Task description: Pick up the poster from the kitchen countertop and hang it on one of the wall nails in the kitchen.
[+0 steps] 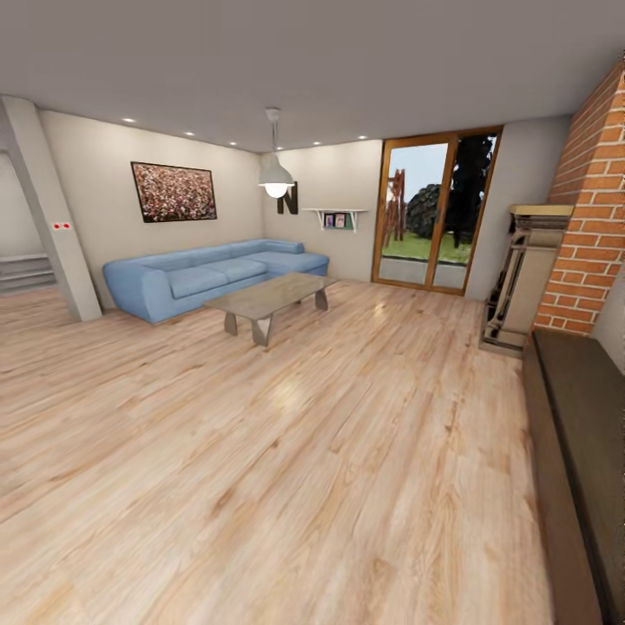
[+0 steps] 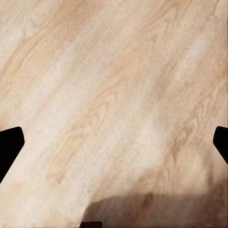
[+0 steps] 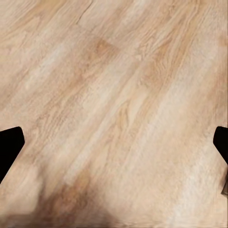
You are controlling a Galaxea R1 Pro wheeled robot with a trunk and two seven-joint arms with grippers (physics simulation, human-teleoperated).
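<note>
Two grippers: your left gripper and right gripper each show dark fingertips spread wide at opposite edges of their wrist views, jaws apart, nothing between them but bare floor.
Room: you face a living room, not a kitchen. A wide wooden floor runs from near to far.
Far left: a blue sofa stands against the pale wall, and a low wooden coffee table sits just in front of it.
Wall art: the wide red-speckled painting above the sofa is not your target.
Far middle: a white pendant lamp hangs from the ceiling, and a small wall shelf holds little pictures.
Far right: a glass patio door with a wooden frame looks onto greenery; a brick column stands right of it.
Near right: a dark bench runs along the wall.
Poster location: the poster, the kitchen countertop and the wall nails are out of sight from here, so you must drive on to find them.
Handling judgement: expect a framed poster to be light, flat and stiff, with a thin, probably slick frame that may slip or tilt.
Grip advice: take it by the frame's edge, likely a side rail near the top, keeping the upper rail free for the nail.
</note>
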